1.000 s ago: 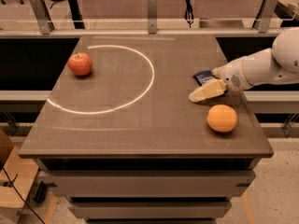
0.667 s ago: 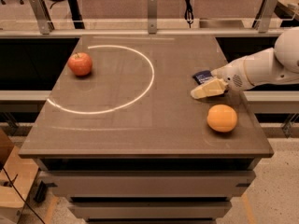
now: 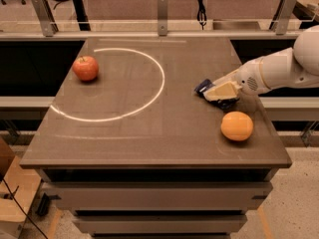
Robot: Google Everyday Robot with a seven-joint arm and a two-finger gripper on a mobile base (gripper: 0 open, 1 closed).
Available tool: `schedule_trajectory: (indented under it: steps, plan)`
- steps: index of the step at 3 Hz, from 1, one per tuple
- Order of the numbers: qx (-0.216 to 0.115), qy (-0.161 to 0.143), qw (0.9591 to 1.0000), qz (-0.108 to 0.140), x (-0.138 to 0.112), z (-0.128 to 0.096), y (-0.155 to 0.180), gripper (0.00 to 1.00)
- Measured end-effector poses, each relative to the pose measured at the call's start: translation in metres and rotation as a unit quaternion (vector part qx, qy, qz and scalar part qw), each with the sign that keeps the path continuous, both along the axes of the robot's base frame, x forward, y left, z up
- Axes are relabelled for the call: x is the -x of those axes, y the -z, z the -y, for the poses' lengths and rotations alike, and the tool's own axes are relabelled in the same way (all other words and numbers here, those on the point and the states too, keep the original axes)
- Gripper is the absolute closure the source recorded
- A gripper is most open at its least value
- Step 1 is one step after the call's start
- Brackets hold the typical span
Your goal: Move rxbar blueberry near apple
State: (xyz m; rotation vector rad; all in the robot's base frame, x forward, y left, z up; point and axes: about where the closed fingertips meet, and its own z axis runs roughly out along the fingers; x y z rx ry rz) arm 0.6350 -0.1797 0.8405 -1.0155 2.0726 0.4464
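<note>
Cream-coloured gripper (image 3: 219,91) sits at the right side of the table (image 3: 149,133), touching the rxbar blueberry (image 3: 203,86); whether it grips cannot be told. The apple (image 3: 85,67) lies far left.

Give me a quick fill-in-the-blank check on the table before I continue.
The pincer is at the rxbar blueberry, on the picture's ____ side of the table. Of the apple and the orange, the bar lies nearer the ____. Fruits on the table number ____.
Missing: right; orange; two.
</note>
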Motion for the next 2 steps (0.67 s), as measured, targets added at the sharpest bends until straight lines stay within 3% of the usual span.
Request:
schedule_trajectory:
  steps: [1, 2]
  plan:
    - [-0.004, -0.012, 0.9997, 0.021, -0.002, -0.008, -0.019, 1.00]
    - [-0.004, -0.042, 0.9972, 0.062, -0.011, -0.026, -0.060, 1.00]
